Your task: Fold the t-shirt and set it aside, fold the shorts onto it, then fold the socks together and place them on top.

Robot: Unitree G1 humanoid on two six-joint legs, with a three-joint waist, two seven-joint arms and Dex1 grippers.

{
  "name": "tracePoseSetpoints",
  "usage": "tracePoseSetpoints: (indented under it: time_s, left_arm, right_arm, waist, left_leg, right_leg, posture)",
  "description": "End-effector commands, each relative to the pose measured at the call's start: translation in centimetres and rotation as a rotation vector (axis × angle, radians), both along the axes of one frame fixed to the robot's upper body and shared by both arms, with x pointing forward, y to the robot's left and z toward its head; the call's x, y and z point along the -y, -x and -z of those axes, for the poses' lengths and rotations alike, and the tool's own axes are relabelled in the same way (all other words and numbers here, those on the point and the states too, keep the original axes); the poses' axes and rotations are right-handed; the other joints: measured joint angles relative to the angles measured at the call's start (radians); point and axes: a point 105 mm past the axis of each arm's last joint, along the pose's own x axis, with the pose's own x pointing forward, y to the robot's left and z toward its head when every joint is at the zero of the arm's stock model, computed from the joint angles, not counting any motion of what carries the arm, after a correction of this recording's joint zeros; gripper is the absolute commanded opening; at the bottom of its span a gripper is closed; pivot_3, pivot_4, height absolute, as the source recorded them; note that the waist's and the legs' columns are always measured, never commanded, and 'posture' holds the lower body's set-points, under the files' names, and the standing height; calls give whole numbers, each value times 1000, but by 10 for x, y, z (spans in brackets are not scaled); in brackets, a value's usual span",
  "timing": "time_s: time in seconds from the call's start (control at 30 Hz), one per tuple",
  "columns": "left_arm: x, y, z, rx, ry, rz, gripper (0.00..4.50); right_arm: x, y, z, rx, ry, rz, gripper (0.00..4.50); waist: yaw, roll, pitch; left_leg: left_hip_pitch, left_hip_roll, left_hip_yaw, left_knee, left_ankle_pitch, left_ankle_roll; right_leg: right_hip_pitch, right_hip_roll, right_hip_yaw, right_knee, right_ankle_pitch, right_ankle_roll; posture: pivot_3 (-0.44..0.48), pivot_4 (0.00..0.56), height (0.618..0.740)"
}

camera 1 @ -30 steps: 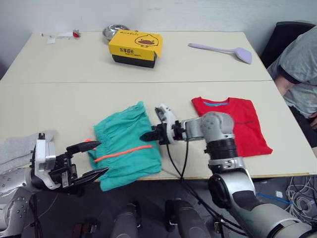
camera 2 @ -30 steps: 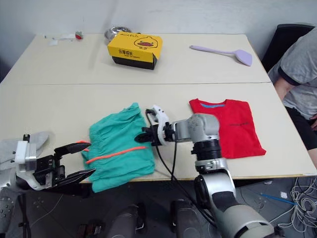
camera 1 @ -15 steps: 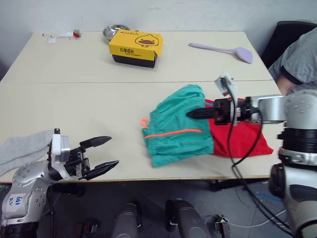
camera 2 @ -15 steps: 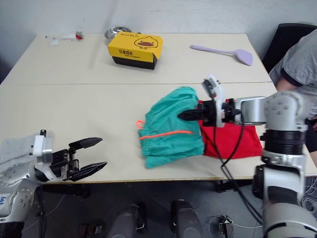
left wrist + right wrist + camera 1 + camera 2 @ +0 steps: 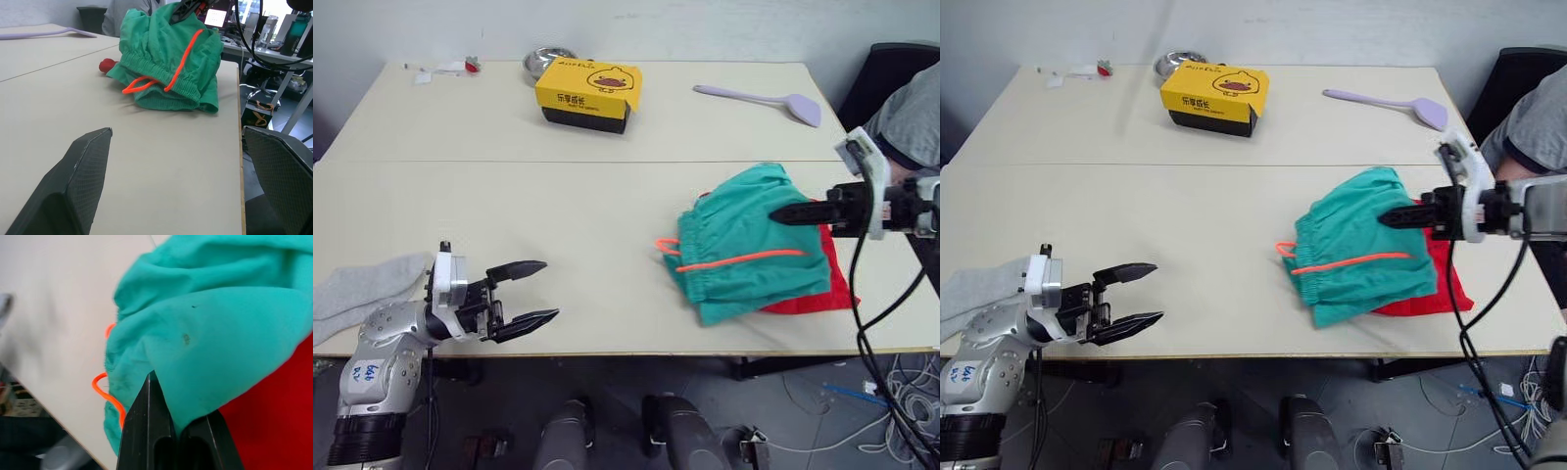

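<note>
The teal shorts point(image 5: 749, 240) with the orange drawstring point(image 5: 734, 260) hang bunched from my right gripper over the table's right, mostly covering the red t-shirt point(image 5: 830, 294), whose edge peeks out beneath. My right gripper point(image 5: 781, 213) is shut on the shorts' cloth, as the right wrist view shows point(image 5: 164, 396). A grey sock point(image 5: 357, 291) lies at the table's near left edge. Just right of it my left gripper point(image 5: 540, 291) hovers open near the front edge with nothing between its fingers; the shorts point(image 5: 171, 58) are far ahead of it.
A yellow box point(image 5: 587, 93) and a metal bowl point(image 5: 544, 61) stand at the back of the table. A lilac spatula point(image 5: 764, 100) lies at the back right. A person in grey sits at the far right point(image 5: 911, 108).
My right gripper has lifted the shorts and carried them further right, over the t-shirt. The left gripper has shifted a little right and stays open.
</note>
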Motion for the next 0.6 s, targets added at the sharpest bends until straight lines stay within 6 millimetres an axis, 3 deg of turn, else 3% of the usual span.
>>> tracePoseSetpoints:
  time_s: [0.03, 0.2, 0.4, 0.5, 0.6]
  left_arm:
    - [2, 2, -2, 21, -1, 10, 4500]
    - [3, 2, -3, 23, 2, 10, 4500]
    - [4, -2, -7, 40, 1, 4, 4500]
    - [3, -4, -9, 45, -5, 4, 4500]
    - [1, -3, -9, 30, -12, 8, 4500]
  right_arm:
    - [30, -9, -4, 69, 48, 69, 33]
    - [62, -19, 23, 57, 115, 137, 33]
    - [82, -32, 56, 106, 179, 192, 33]
    - [81, -34, 52, 164, 139, 177, 699]
    - [82, -27, 43, 222, 157, 132, 1735]
  waist:
    - [-1, 0, 0]
    - [1, 1, 1]
    - [3, 2, 1]
    - [8, 4, 2]
    - [11, 5, 3]
  left_leg:
    - [0, 0, 0, 0, 0, 0]
    - [0, 0, 1, 0, 0, 0]
    - [0, 0, 1, 1, 0, 0]
    - [0, -1, 2, 2, 0, -1]
    - [1, -1, 3, 2, 1, -1]
  right_leg:
    - [0, 0, 0, 0, 0, 0]
    - [0, 0, 1, 0, 0, 0]
    - [0, 0, 1, 0, 0, 0]
    - [0, 0, 1, 1, 1, 1]
    - [0, 0, 2, 2, 1, 1]
  posture:
    - [0, 150, 740]
    - [0, 150, 740]
    - [0, 150, 740]
    - [0, 150, 740]
    - [0, 150, 740]
